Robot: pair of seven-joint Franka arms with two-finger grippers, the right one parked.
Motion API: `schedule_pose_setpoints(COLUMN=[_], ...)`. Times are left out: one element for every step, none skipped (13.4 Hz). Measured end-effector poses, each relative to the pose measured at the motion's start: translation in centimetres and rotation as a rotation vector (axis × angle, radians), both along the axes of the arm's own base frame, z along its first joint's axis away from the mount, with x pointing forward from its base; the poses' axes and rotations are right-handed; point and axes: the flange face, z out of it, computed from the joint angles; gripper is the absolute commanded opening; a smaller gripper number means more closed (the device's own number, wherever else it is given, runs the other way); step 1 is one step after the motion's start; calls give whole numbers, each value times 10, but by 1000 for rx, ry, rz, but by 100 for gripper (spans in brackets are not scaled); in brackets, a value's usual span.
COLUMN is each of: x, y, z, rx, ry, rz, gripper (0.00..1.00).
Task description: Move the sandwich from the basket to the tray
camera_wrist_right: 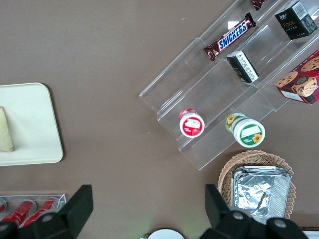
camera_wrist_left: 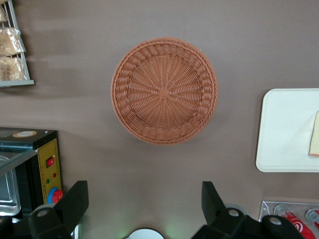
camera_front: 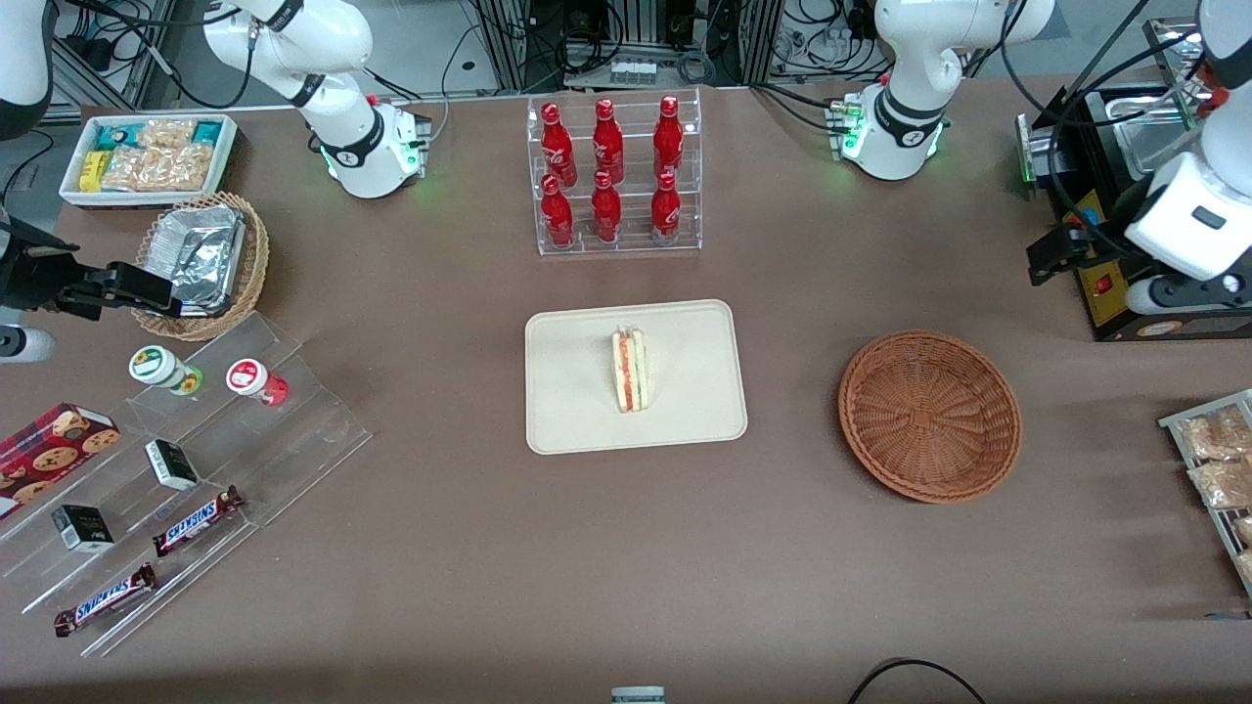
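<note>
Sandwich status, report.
Tool open, holding nothing, raised above table near basket. Sandwich on tray. Basket holds nothing. Nothing in the way.

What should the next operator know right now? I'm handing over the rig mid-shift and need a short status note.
Left arm's gripper: open, empty, raised clear of the table near the working arm's end, beside the round reddish-brown wicker basket.
Basket: empty.
Small triangular sandwich: standing on edge in the middle of the flat cream-beige rectangular tray.
Done: sandwich is out of the basket and on the tray.
Left: nothing apparent for this task.
</note>
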Motion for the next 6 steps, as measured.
schedule_pose_setpoints(x=[1,3,3,4,4,4], y=[2,2,2,3,5,6], z=[1,2,3,5,8,10], rx=[-3,-8,-12,-13,-14,-14], ry=[-11,-20,-27,-34,-41,-45], rz=[3,5,6,8,9,10], gripper=[100,100,100,100,100,100])
